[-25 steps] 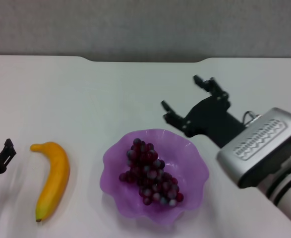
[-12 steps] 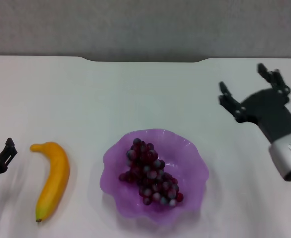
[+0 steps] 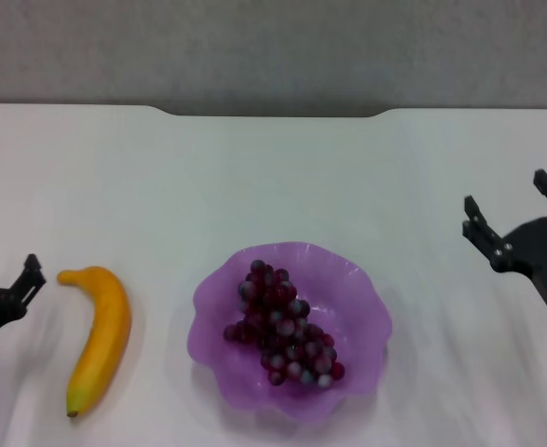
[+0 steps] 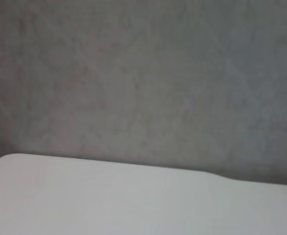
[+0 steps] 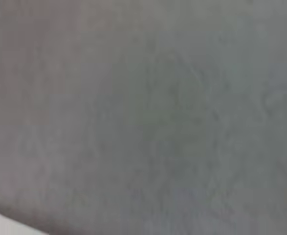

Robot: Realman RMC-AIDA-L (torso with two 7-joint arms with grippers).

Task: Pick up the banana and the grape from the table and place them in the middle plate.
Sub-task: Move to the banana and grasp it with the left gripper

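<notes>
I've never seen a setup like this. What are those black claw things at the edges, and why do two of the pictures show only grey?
The black claws are a two-armed robot's grippers. The main picture comes from a camera on its head, looking down at the white table. The left gripper sits at the left edge, just beside the banana, which lies on the table. The right gripper is at the right edge, jaws open and empty. In the middle stands the purple plate with the bunch of grapes already in it. Nothing is held at the moment. The two grey pictures come from cameras on the wrists: they face a grey wall, and the left wrist view catches a strip of the table.
</notes>
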